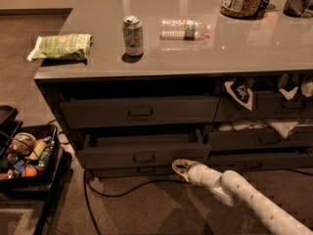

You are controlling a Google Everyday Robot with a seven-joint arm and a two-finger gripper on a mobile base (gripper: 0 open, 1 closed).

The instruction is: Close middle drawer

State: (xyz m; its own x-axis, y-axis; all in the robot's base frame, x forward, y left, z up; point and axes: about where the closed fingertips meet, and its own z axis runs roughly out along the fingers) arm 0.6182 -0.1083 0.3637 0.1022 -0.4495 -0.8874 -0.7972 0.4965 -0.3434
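Since the middle drawer (112, 156) sits pulled out, the gripper (182, 168), pinched shut on nothing, hangs just below-right of its front; I'd nudge up-left, then push inward.

Dim room, brownish carpet (146, 212) underfoot. A dark grey cabinet (49, 96) carries a glossy grey tabletop (244, 50) catching overhead light. A black cable (117, 194) trails across the floor, the gripper (181, 168) low nearby.
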